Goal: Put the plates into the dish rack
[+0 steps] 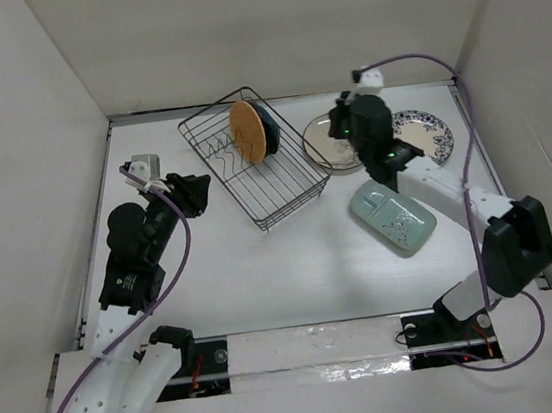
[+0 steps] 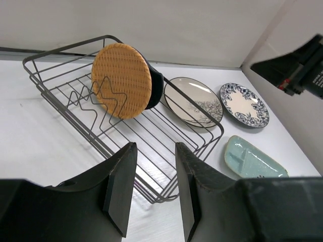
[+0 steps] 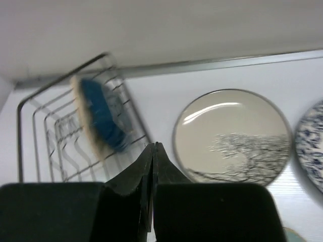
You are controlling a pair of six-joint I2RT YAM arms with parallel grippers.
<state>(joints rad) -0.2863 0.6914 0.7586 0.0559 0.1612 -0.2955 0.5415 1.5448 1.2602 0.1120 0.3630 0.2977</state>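
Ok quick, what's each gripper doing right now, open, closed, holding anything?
Left gripper: open, holding nothing.
Right gripper: closed, holding nothing.

Orange plate (image 2: 121, 80) and blue plate (image 2: 155, 89) stand on edge at the rack's (image 1: 266, 194) far end; the rest of it is open from above. The right gripper (image 3: 153, 147), pinched closed, hangs over the beige plate (image 1: 320, 145). Open table separates rack and green plate (image 1: 392, 216). White walls (image 1: 274, 25) enclose three sides.
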